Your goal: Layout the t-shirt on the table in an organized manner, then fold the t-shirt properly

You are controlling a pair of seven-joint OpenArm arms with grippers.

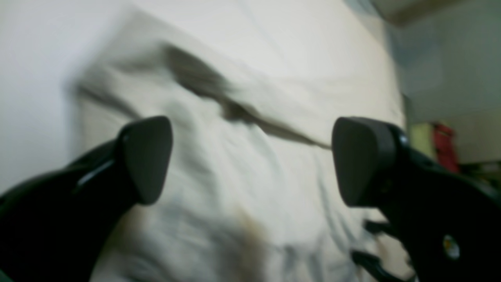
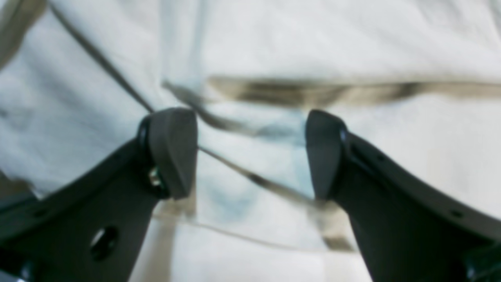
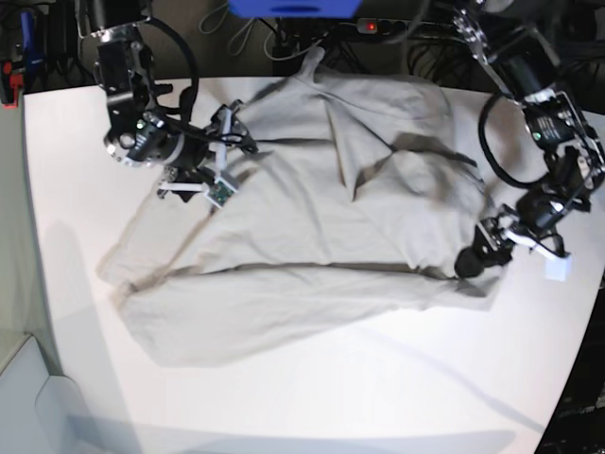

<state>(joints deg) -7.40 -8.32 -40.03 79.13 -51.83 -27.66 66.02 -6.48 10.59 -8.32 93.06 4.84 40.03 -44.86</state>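
Shirt [image 3: 312, 246] sprawls on the table [image 3: 378, 378]; left gripper [image 1: 252, 160] and right gripper [image 2: 250, 152] hover over it, jaws wide, empty.

Even, bright light falls from overhead across the table [image 3: 312, 397], with soft grey shadows pooling along its near edge and under the folds of the t-shirt [image 3: 312, 236]. The base view is sharp at centre and bows outward at its edges. Both wrist views are smeared: cloth ahead of the left gripper [image 1: 250, 160] streaks with motion blur, and cloth beyond the right gripper [image 2: 250, 154] is washed pale, its creases soft.
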